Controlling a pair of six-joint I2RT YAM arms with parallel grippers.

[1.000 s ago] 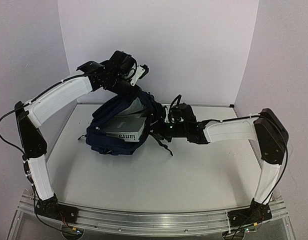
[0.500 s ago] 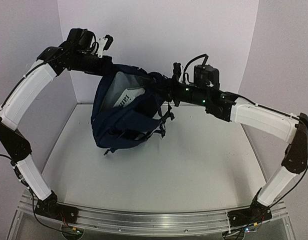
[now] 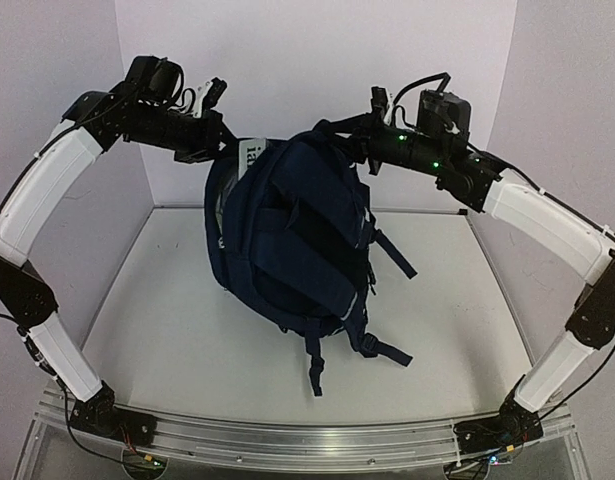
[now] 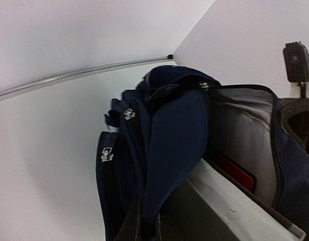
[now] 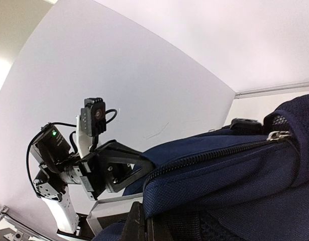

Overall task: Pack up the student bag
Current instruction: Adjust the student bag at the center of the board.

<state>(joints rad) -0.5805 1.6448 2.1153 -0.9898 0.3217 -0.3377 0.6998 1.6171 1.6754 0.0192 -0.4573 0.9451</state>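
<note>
We see the bag point(image 3: 297, 230) hanging over the table's point(image 3: 457, 330) middle, its top rim pinched at one side by the left gripper point(image 3: 220, 150) and at the other by the right gripper point(image 3: 365, 150).

The right gripper point(image 5: 143, 228) pinches the zippered navy rim of the student bag point(image 5: 234, 170), and across the opening the left gripper point(image 5: 125, 169), partly hidden, seems to clamp the far rim, white walls point(image 5: 169, 65) behind.
</note>
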